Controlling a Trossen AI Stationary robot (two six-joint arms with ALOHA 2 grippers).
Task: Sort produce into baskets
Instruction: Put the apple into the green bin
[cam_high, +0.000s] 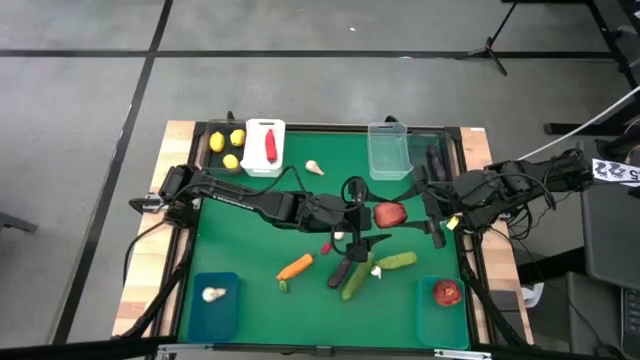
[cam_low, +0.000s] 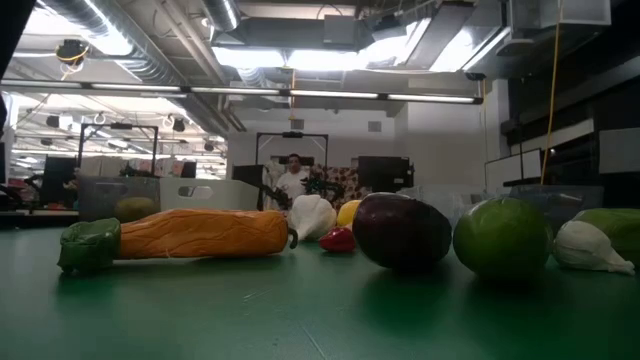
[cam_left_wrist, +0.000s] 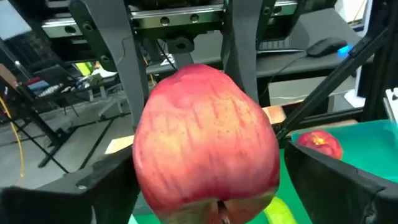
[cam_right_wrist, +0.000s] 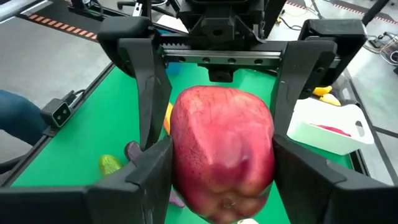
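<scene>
Red fills both of your wrist views: one red fruit (cam_high: 390, 213) hangs above the middle of the green table (cam_high: 250, 300), pinched by your right claw alone. Your left claw (cam_high: 372, 213) is open around it from the left, and your right claw (cam_high: 412, 212) is clamped on it from the right, the two sets of fingers facing each other across the fruit. Just below it on the mat lie a green cucumber (cam_high: 396, 261), a second cucumber (cam_high: 355, 283), a dark eggplant (cam_high: 339, 272), a small red chili (cam_high: 325, 247) and an orange carrot (cam_high: 295, 267). Further out, a second red fruit (cam_high: 447, 292) sits in the teal bin (cam_high: 443, 320) at the near right corner. A garlic bulb (cam_high: 211, 294) rests in the other teal bin (cam_high: 213, 315) near left. The white bin (cam_high: 262, 165) at the far edge holds a red piece.
</scene>
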